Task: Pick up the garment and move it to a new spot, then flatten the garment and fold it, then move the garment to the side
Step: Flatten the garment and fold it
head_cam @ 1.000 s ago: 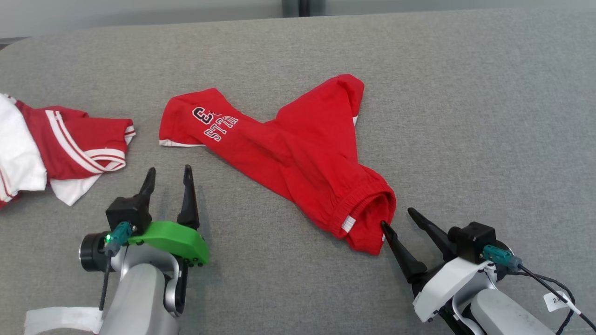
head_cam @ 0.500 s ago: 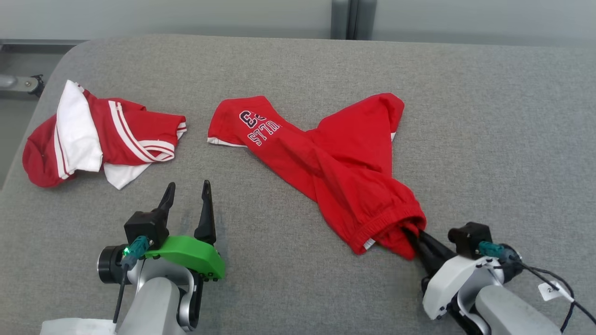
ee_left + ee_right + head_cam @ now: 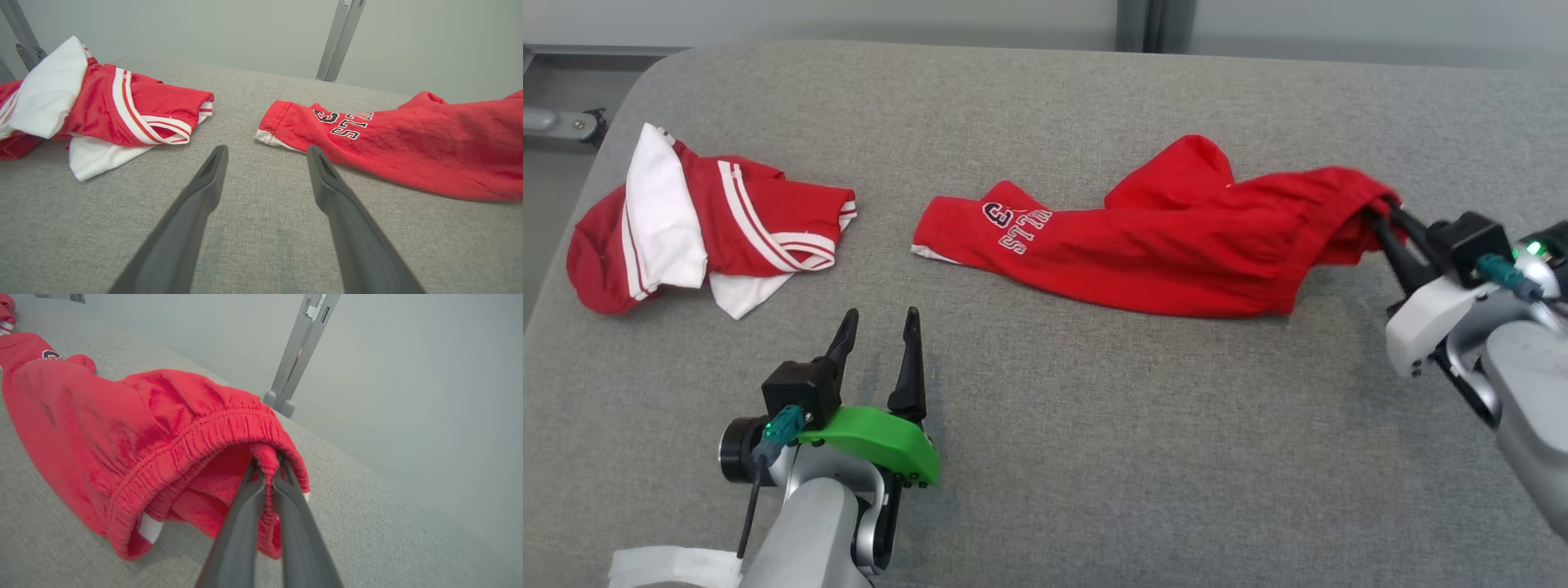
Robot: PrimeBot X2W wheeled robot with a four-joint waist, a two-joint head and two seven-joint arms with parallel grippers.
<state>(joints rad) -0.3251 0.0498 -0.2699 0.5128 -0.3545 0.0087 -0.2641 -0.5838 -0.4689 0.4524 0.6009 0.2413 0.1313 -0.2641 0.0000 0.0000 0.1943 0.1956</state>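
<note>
Right tool (image 3: 1379,216): clenched on the elastic waistband of the red garment (image 3: 1176,245), over the right side of the table (image 3: 1094,457). The right wrist view shows the pinch plainly, with one fold of the band squeezed between the two fingers. The waistband mouth gapes open; whether its lower lip rests on the table, I cannot tell.

Red garment: drawn out left to right across the middle of the table. The printed leg with its white-trimmed hem lies flat at the left end. The second leg is humped up behind, toward the far edge.

Left tool (image 3: 880,314): released, jaws spread, low over bare table at near left. Tips aim at the gap between the two garments.

Red-and-white garment (image 3: 727,237): crumpled heap by the rounded far-left corner, its left end close to the table's left edge. A strip of bare grey separates it from the red garment.

Open room: a broad bare stretch along the near side between the arms, and a narrower bare band behind the red garment, up to the far edge.
</note>
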